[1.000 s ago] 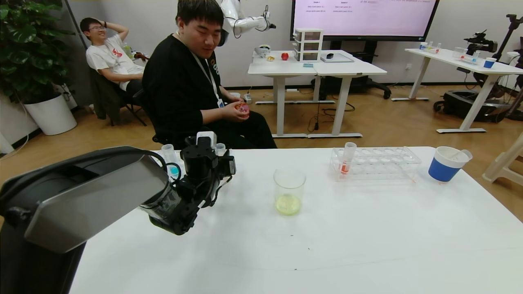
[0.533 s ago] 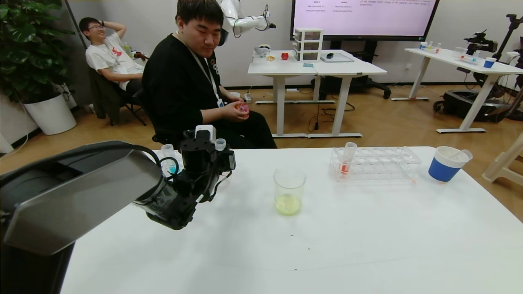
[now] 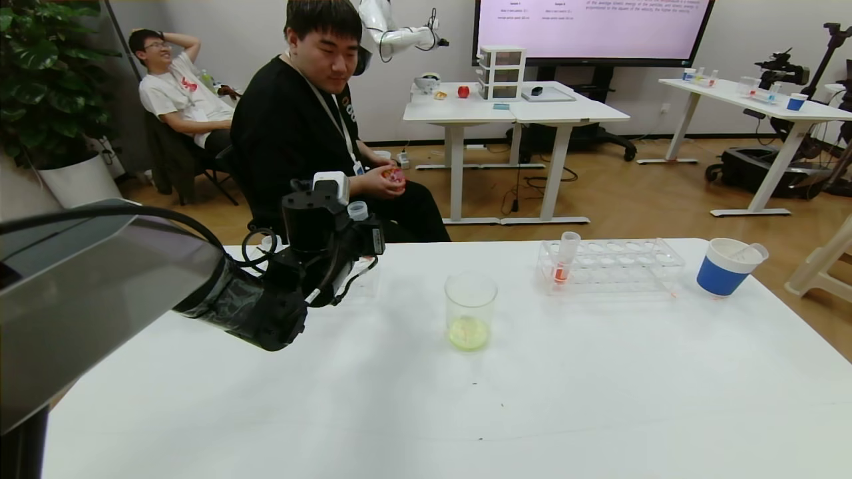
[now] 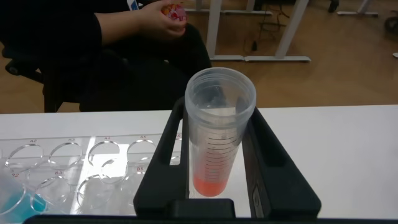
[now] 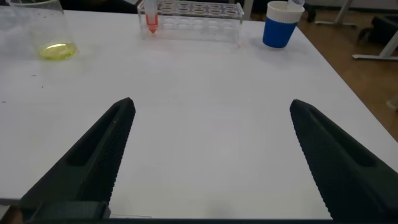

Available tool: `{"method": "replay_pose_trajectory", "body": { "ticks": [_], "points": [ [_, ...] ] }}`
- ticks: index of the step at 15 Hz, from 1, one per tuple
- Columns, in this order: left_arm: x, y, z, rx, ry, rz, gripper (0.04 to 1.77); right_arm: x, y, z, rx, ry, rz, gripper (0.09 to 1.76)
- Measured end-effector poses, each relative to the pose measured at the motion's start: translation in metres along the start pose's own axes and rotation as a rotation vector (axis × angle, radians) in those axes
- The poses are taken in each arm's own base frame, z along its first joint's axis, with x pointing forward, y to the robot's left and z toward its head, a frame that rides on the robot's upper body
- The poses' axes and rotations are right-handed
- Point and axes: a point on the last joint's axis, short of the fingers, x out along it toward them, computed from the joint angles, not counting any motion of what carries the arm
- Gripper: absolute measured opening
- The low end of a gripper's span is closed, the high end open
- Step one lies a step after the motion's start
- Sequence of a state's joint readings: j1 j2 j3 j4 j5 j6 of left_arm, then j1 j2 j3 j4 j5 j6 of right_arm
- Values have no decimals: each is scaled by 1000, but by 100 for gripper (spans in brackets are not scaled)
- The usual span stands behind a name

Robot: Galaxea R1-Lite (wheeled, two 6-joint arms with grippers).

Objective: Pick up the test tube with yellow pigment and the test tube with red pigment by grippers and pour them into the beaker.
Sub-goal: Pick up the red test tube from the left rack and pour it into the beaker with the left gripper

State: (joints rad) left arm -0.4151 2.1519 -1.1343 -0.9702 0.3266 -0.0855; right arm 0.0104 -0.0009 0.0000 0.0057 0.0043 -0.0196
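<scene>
My left gripper point(image 3: 351, 234) is shut on a test tube with red pigment point(image 3: 357, 211), held upright above the left rack; in the left wrist view the tube point(image 4: 219, 149) stands between the black fingers point(image 4: 273, 162) with red-orange liquid in its tip. The beaker point(image 3: 470, 310) stands mid-table with pale yellow liquid in its bottom; it also shows in the right wrist view point(image 5: 38, 31). A second red tube point(image 3: 566, 256) stands in the right rack point(image 3: 619, 266). The yellow tube is out of view. My right gripper point(image 5: 211, 106) is open and empty, low over the near table.
A clear rack point(image 4: 74, 168) lies under my left gripper, with a blue-liquid tube point(image 4: 15, 199) at its edge. A blue paper cup point(image 3: 725, 267) stands right of the right rack. A seated man point(image 3: 313, 133) is close behind the table's far edge.
My left gripper has risen with the red tube, lifting it up out of the left rack. The beaker, right rack and cup have not moved.
</scene>
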Motion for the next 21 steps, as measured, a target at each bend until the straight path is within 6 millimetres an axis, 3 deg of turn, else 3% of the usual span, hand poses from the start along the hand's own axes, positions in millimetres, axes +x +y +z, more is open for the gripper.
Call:
{"method": "replay_pose_trajectory", "body": {
  "ticks": [5, 8, 13, 17, 21],
  "points": [
    [-8, -5, 20, 25, 27, -78, 51, 0, 0, 0, 0, 0, 0, 174],
    [-14, -10, 40, 30, 33, -270, 51, 0, 0, 0, 0, 0, 0, 174],
    [-27, -19, 57, 265, -163, -638, 51, 0, 0, 0, 0, 0, 0, 174],
    [-45, -35, 36, 433, -255, -869, 51, 0, 0, 0, 0, 0, 0, 174],
    [-49, -47, 17, 603, -335, -911, 51, 0, 0, 0, 0, 0, 0, 174]
  ]
}}
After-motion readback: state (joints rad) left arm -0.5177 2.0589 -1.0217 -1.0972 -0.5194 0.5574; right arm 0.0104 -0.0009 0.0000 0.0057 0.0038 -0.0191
